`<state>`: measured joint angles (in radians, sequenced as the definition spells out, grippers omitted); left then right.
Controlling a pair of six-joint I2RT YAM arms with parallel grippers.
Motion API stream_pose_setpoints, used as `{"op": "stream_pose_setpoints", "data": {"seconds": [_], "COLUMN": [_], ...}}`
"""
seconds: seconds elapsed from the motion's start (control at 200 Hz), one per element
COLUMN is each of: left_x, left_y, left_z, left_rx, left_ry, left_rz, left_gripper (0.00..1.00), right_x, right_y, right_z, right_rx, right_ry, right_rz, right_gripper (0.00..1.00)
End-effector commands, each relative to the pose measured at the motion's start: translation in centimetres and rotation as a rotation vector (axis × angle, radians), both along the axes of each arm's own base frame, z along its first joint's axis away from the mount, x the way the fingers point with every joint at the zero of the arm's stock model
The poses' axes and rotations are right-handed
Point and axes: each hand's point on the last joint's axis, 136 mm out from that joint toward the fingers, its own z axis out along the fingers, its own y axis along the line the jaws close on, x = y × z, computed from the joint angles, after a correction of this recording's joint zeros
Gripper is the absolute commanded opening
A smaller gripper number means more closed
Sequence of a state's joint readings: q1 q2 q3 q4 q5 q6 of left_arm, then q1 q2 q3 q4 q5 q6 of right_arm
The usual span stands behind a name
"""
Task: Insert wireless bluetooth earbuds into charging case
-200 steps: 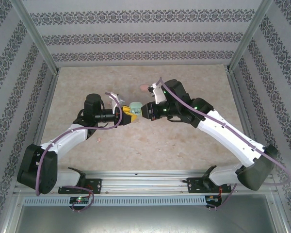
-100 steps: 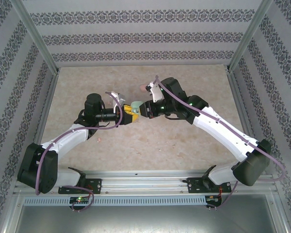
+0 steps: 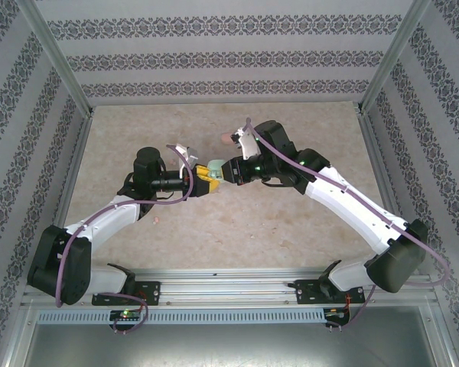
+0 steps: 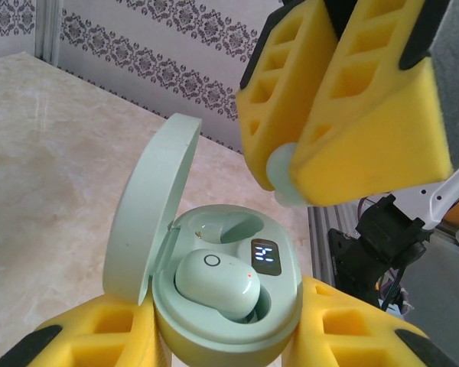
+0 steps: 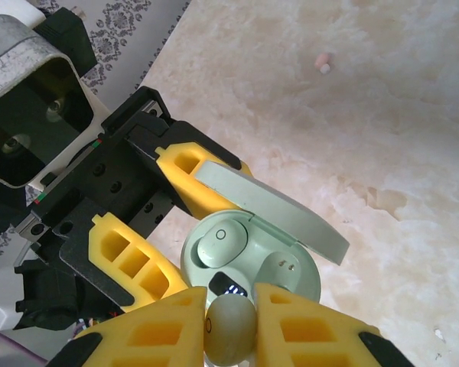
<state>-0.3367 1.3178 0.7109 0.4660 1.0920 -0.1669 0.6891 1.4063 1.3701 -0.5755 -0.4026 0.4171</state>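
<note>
My left gripper [image 4: 226, 340] is shut on the mint green charging case [image 4: 287, 306], holding it above the table with its lid [image 4: 149, 214] swung open. One mint green earbud [image 4: 216, 284] sits in a well of the case. The other well [image 4: 222, 228] is empty, beside a lit display [image 4: 265, 256]. My right gripper [image 5: 231, 330] is shut on a second mint green earbud [image 5: 229, 329], just above the case [image 5: 310, 267] near the empty well [image 5: 284, 267]. From above, the two grippers [image 3: 206, 178] [image 3: 228, 172] meet tip to tip over mid-table.
A tiny pale pink bud [image 5: 321, 60] lies on the marble table [image 5: 398, 138] beyond the case. A pink object [image 3: 228, 138] shows behind my right wrist. Patterned walls and metal posts [image 3: 61, 76] enclose the table on three sides.
My right arm has swung left and brought its earbud closer over the open case. The left arm has held the case still.
</note>
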Motion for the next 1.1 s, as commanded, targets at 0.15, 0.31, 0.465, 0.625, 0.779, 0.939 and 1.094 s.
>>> {"op": "stream_pose_setpoints", "data": {"seconds": [0.15, 0.31, 0.465, 0.625, 0.779, 0.939, 1.094], "left_x": [-0.8, -0.9, -0.9, -0.8, -0.7, -0.6, -0.6], "left_y": [-0.4, -0.5, -0.4, -0.4, -0.5, -0.5, -0.5], "left_z": [1.3, 1.0, 1.0, 0.9, 1.1, 1.3, 1.2], "left_rx": [-0.033, -0.031, -0.031, -0.030, -0.030, -0.031, -0.030], "left_ry": [-0.059, -0.052, -0.050, -0.051, -0.053, -0.057, -0.055], "left_rz": [-0.038, -0.040, -0.036, -0.035, -0.036, -0.037, -0.038], "left_gripper": [0.11, 0.11, 0.11, 0.11, 0.11, 0.12, 0.12], "right_x": [0.8, 0.9, 0.9, 1.0, 1.1, 1.1, 1.3], "right_y": [1.0, 1.1, 0.9, 0.6, 0.5, 0.4, 0.4], "right_z": [0.5, 0.1, -1.1, -1.6, -1.8, -1.9, -1.6], "right_rx": [0.011, 0.002, -0.021, -0.033, -0.050, -0.059, -0.068], "right_ry": [-0.012, -0.007, 0.019, 0.033, 0.036, 0.042, 0.035], "right_rz": [0.041, 0.043, 0.045, 0.039, 0.037, 0.035, 0.032], "right_gripper": [0.19, 0.19, 0.20, 0.21, 0.25, 0.28, 0.31]}}
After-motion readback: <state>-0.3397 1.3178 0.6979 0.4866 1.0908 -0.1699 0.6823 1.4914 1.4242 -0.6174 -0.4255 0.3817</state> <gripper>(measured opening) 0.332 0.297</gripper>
